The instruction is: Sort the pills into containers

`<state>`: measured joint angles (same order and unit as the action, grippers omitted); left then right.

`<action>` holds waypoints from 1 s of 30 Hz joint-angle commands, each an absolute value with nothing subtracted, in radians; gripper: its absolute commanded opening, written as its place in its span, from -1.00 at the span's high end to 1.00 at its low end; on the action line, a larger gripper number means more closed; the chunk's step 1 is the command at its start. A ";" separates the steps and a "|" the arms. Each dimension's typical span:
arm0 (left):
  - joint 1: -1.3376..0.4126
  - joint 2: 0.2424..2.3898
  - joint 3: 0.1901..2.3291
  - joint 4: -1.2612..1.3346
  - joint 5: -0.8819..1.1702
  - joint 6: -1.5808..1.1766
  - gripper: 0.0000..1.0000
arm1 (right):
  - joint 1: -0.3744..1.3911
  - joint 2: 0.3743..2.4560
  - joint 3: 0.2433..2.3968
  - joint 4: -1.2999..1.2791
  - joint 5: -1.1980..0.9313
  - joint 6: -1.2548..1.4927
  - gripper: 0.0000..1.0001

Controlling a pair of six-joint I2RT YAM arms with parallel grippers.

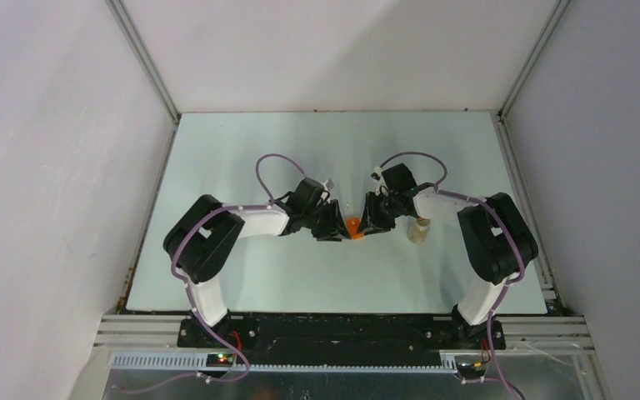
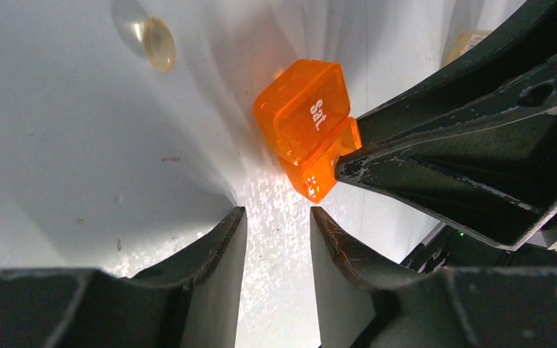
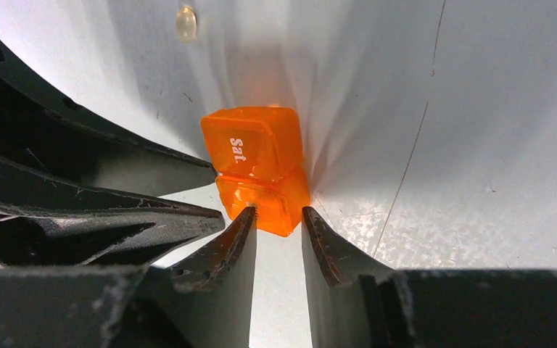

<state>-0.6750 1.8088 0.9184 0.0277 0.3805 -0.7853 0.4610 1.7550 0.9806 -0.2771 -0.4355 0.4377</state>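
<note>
The orange box, its lid marked "Sat.", lies on the table between both grippers. My right gripper is shut on the box's lower half, one fingertip on each side. In the left wrist view the box lies just beyond my left gripper, which is open and empty. A few whitish specks show through the box's base. One pale round pill lies loose on the table beyond the box; it also shows in the right wrist view. The tan vial stands upright just right of my right gripper.
Both arms reach inward and meet at mid-table, my left gripper close to the right one. White walls enclose the pale table on three sides. The vial's edge shows at the top right of the left wrist view.
</note>
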 commanded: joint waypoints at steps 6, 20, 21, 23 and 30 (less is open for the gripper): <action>-0.679 1.805 0.905 0.172 0.342 -0.885 0.16 | 0.458 1.781 0.995 -0.280 -0.402 0.439 0.38; -0.680 1.872 0.926 0.134 0.327 -0.880 0.66 | 0.455 1.788 0.987 -0.261 -0.415 0.443 0.39; -0.682 1.880 0.931 0.112 0.324 -0.871 0.72 | 0.454 1.788 0.984 -0.259 -0.417 0.444 0.39; -0.685 1.889 0.937 0.080 0.311 -0.851 0.83 | 0.451 1.790 0.980 -0.255 -0.422 0.446 0.40; -0.691 1.923 0.913 0.029 0.282 -0.798 1.00 | 0.448 1.807 0.970 -0.231 -0.444 0.454 0.45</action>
